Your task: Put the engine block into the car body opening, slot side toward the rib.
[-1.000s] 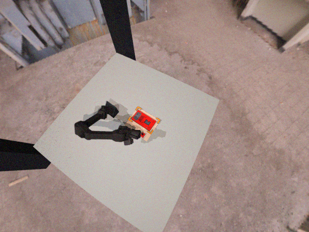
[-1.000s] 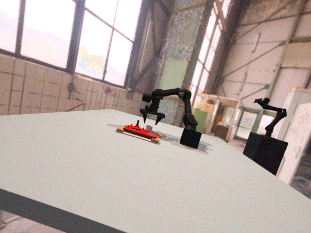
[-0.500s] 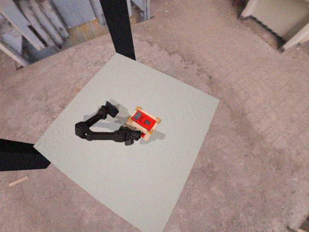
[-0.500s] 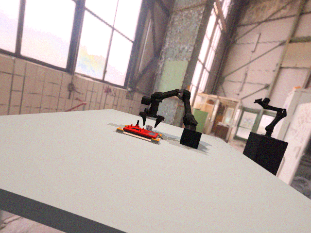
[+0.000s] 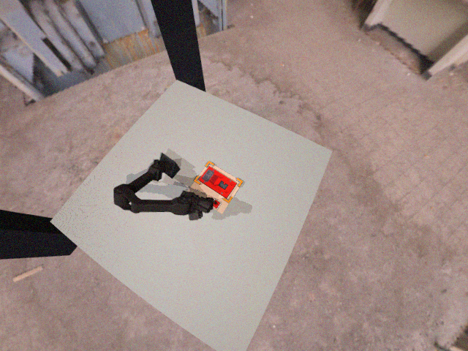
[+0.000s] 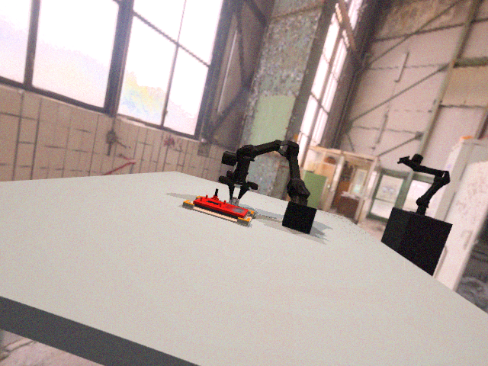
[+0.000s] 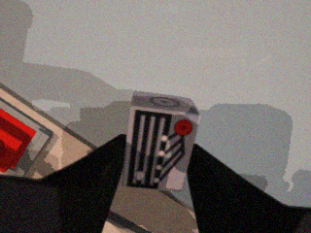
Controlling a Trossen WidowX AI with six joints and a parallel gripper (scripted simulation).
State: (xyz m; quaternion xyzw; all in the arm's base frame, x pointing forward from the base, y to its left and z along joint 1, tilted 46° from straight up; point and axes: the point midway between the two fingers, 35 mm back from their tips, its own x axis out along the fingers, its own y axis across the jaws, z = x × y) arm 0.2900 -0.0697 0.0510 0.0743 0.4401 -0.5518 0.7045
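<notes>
The engine block is a small grey block with dark slots and a red round mark on one face. It stands upright beside the red car body. My gripper points down, with a finger against each side of the block, and is shut on it. The block is low, near the board; whether its underside touches is hidden. In the top view the arm hides the block. The car body lies flat between orange corner pieces; its opening and rib are too small to make out.
The beige board carries the car body. A small red part sits in a grey holder on the board, left of my fingers in the wrist view. A black upright peg rises beyond the car body.
</notes>
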